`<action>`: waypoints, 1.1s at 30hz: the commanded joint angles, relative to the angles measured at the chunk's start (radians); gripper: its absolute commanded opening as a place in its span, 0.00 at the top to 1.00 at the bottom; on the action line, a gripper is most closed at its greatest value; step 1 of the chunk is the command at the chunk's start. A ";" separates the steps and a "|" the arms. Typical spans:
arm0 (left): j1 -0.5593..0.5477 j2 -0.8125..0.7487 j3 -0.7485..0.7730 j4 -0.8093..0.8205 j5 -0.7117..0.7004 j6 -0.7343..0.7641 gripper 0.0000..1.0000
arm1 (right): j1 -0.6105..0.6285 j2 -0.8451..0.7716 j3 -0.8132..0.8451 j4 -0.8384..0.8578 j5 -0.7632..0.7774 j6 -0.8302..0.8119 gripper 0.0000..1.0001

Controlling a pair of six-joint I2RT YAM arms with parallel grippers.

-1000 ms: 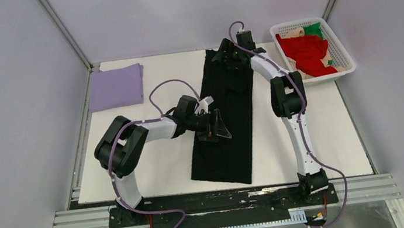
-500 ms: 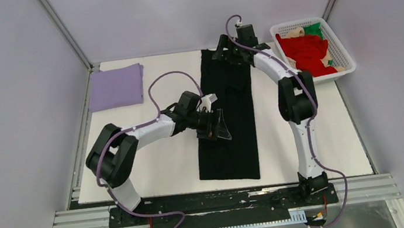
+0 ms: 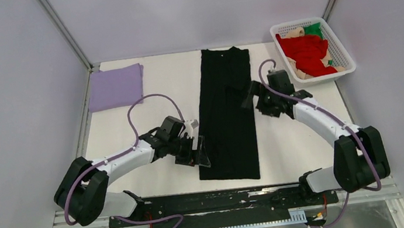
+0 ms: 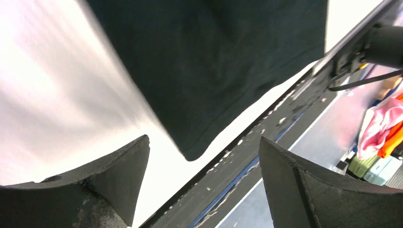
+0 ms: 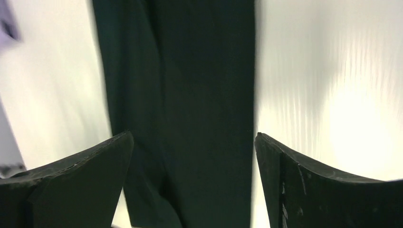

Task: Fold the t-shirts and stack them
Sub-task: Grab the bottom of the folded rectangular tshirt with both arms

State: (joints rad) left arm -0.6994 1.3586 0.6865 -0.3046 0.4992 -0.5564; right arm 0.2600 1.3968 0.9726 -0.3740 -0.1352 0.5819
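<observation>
A large black t-shirt (image 3: pixel 227 110) lies folded into a long narrow strip down the middle of the white table. My left gripper (image 3: pixel 199 152) is open and empty at the strip's left edge near its front end. In the left wrist view the shirt's front corner (image 4: pixel 209 71) lies between the spread jaws (image 4: pixel 203 164). My right gripper (image 3: pixel 248 98) is open and empty at the strip's right edge, about halfway along. In the right wrist view the strip (image 5: pixel 190 85) runs between the spread jaws (image 5: pixel 192 159). A folded lavender t-shirt (image 3: pixel 116 87) lies at the back left.
A white lattice basket (image 3: pixel 341 48) at the back right holds a red shirt (image 3: pixel 306 53), a green one (image 3: pixel 313 29) and a beige one (image 3: pixel 295 33). The table's front edge and black rail (image 4: pixel 266 137) run just past the shirt's front end.
My right gripper has pulled back from the shirt's far end to its middle right edge. My left gripper has moved toward the front along the left edge. The strip now lies straighter.
</observation>
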 commanded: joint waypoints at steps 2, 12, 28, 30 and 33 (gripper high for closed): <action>-0.007 -0.017 -0.065 0.031 -0.020 -0.054 0.13 | 0.091 -0.162 -0.197 -0.175 -0.079 0.118 0.00; -0.060 0.098 -0.091 0.052 -0.044 -0.106 0.38 | 0.187 -0.324 -0.386 -0.321 -0.182 0.218 0.13; -0.096 0.096 -0.095 -0.025 -0.160 -0.165 1.00 | 0.300 -0.268 -0.462 -0.393 -0.217 0.246 0.28; -0.096 0.086 -0.094 -0.024 -0.158 -0.168 1.00 | 0.311 -0.285 -0.467 -0.405 -0.215 0.254 0.30; -0.097 0.080 -0.094 -0.013 -0.142 -0.173 1.00 | 0.314 -0.293 -0.479 -0.394 -0.205 0.269 0.32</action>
State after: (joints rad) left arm -0.7914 1.4548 0.6090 -0.2749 0.4156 -0.7322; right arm 0.5636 1.1328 0.5037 -0.7620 -0.3367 0.8124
